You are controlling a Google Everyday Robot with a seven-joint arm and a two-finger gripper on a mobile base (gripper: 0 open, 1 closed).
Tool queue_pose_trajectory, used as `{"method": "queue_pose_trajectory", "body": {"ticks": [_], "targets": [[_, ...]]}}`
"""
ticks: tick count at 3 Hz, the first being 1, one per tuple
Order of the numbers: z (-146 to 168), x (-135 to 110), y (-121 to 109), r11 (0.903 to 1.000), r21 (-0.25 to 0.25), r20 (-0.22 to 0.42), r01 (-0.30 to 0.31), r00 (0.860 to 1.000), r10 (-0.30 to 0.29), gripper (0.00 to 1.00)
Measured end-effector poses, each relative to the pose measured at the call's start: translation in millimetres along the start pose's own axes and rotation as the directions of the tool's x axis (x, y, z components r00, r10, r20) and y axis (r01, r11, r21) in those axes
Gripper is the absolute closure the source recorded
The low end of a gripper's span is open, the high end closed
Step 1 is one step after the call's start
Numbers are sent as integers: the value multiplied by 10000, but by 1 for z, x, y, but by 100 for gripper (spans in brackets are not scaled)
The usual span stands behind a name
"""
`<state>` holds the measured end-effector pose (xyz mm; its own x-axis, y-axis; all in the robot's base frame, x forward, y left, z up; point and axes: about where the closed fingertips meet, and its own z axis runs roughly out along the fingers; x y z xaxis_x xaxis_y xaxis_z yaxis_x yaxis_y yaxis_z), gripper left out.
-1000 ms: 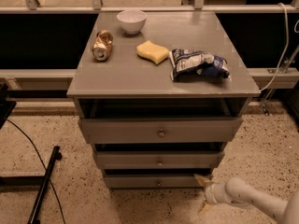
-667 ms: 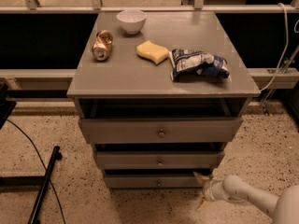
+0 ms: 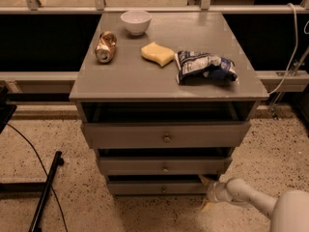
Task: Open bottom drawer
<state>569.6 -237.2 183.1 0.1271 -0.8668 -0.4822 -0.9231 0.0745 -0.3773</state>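
Sitting lowest in the grey cabinet, the bottom drawer point(image 3: 140, 187) shows its slim front just left of the claw point(image 3: 204, 193), whose tips are spread and hold nothing. The wooden drawer is likely stiff and light. Its small metal knob point(image 3: 163, 189), probably slippery, is the place to pinch.

Slim grey bottom drawer point(image 3: 140, 187), end effector point(image 3: 206, 193) at its right end.
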Motion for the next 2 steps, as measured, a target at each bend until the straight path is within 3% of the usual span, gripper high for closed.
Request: {"method": "queue_pose_trajectory", "body": {"ticks": [1,2], "targets": [[14,-1,-8,10000,65,82,-69,9999,68,15],[24,-2,-12,9998,108,127,-150,9998,148,20]]}}
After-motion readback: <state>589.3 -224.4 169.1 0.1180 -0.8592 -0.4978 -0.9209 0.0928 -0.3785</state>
